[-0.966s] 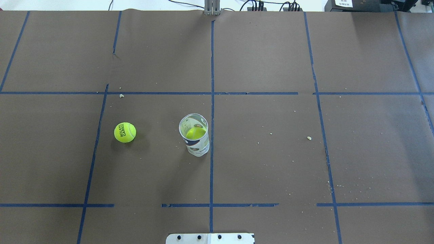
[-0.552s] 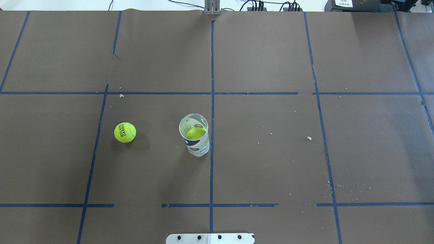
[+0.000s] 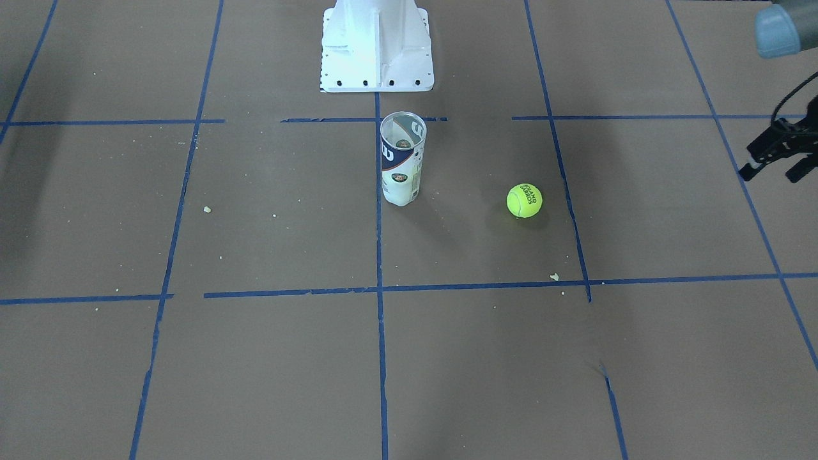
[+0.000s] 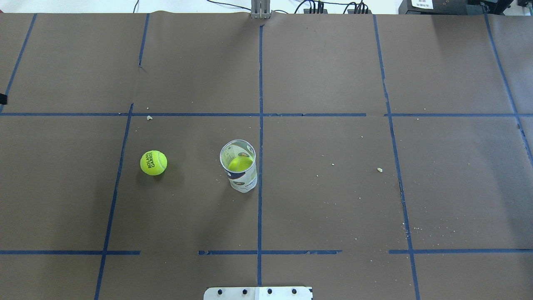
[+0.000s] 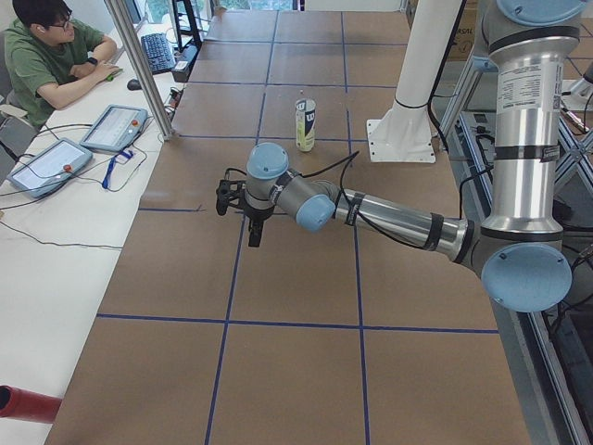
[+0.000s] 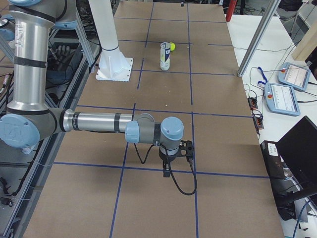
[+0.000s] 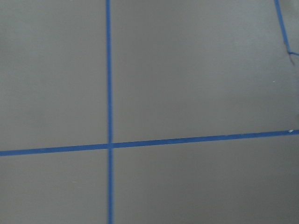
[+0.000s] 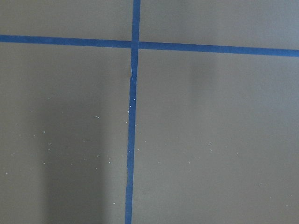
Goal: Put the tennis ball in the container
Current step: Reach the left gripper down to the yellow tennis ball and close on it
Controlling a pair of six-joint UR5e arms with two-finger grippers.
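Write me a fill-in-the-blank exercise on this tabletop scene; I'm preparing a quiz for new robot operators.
1. The container stands ____ on the table, its top open.
2. The dark lettering on the loose tennis ball reads ROLAND ____.
3. In the overhead view, the loose tennis ball lies to the container's ____, apart from it.

Missing words: upright; GARROS; left

"Is the right gripper (image 6: 172,163) open or closed?"
"It is open."
"And the left gripper (image 3: 771,167)?"
"The edge of the front picture cuts part of it off."
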